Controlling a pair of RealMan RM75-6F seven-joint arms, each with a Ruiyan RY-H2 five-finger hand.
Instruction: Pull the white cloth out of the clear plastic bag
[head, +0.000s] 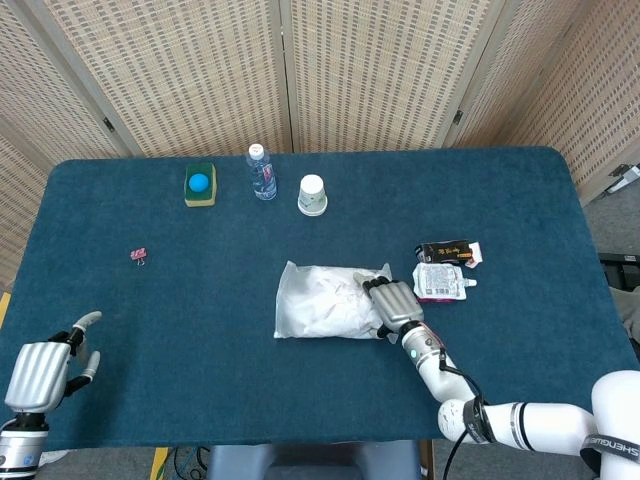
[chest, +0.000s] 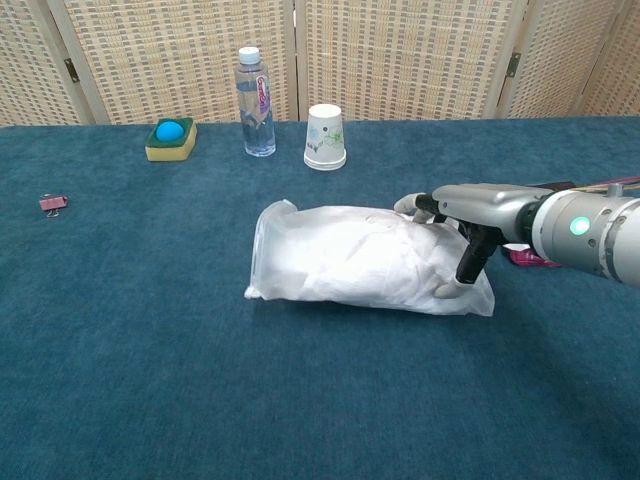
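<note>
Near the middle of the blue counter (head: 120, 210) lies the clear plastic bag (head: 330, 305), flat, with the white cloth (chest: 370, 262) bunched inside and filling most of it. Right hand (head: 395, 303) rests on the bag's right end; in the chest view the fingers (chest: 408, 205) reach over the top while the thumb presses low at the near right corner. Whether film is actually pinched or only pressed cannot be told. Left hand (head: 42, 370) sits at the near left corner of the counter, well apart, fingers loosely spread, holding nothing.

Handling judgement: bag looks thin, soft and slippery, likely to slide on the counter or crumple rather than resist. Cloth looks light and limp; it should compress and drag out in folds. Mouth of the bag cannot be made out with certainty. Best hold probably one hand pinning the closed end, the other taking a fold of cloth at the opening.

Beside the right hand: a foil pouch (head: 441, 281) and a dark box (head: 444, 250). Far edge: sponge with a blue ball (head: 199, 184), water bottle (head: 261, 172), paper cup (head: 312, 195). Small clip (head: 138, 255) at left.
</note>
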